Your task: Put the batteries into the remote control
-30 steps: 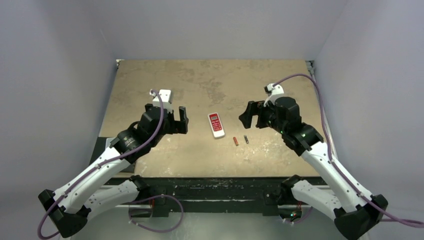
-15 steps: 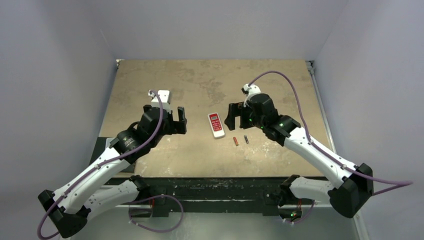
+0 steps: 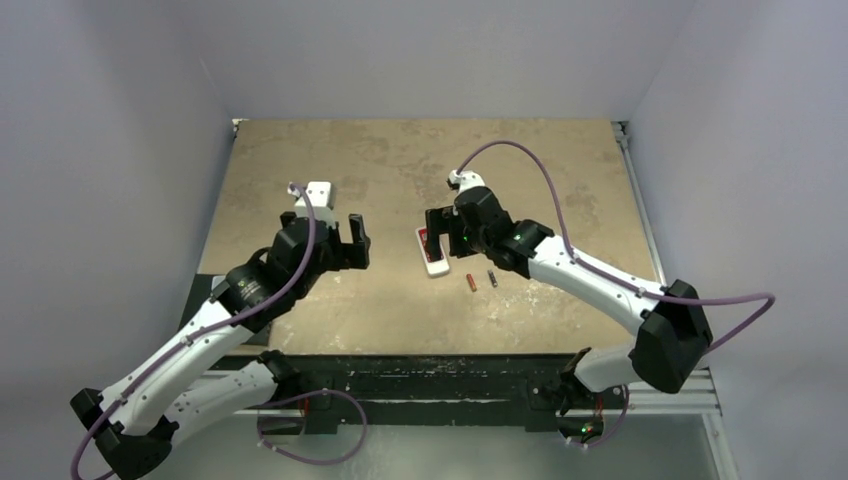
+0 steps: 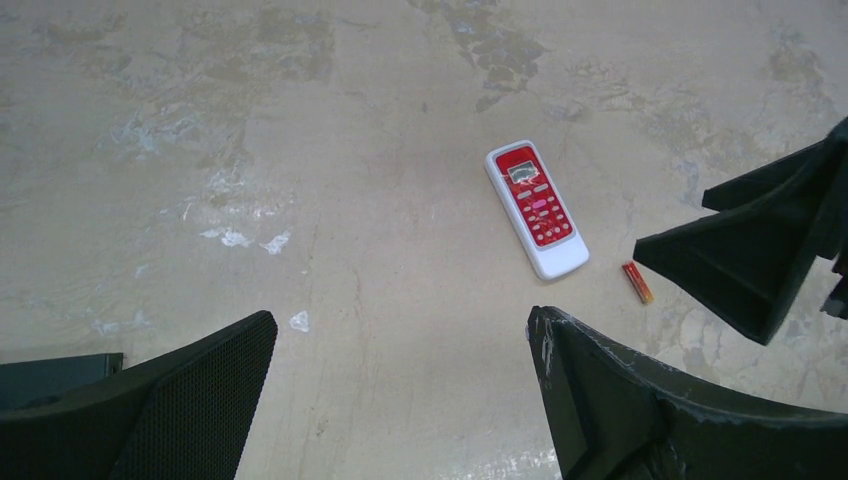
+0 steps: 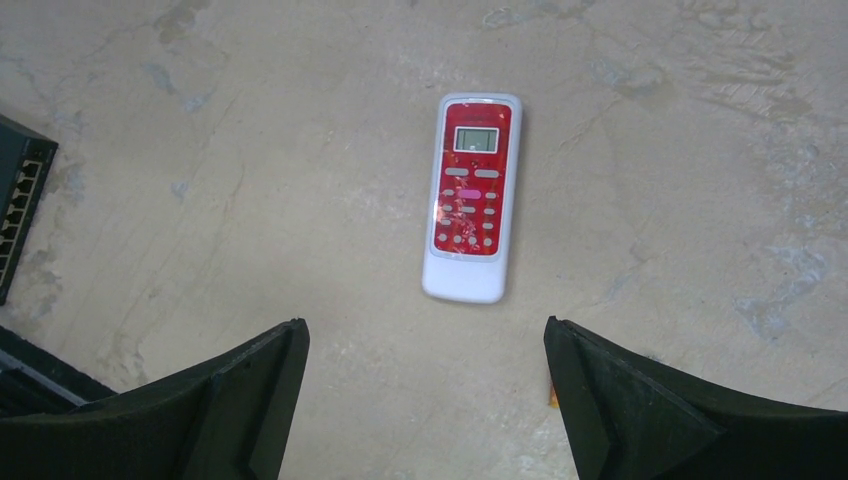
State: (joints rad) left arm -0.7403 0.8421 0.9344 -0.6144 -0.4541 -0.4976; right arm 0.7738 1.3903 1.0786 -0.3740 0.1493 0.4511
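Two batteries (image 3: 471,282) show overhead; left wrist catches only one

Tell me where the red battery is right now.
In the top view, the red battery lies on the table just right of the remote's near end, between it and the grey battery, touching neither.

Top cam overhead, looks down; both wrist cams close-up, share remote control (image 5: 472,215).
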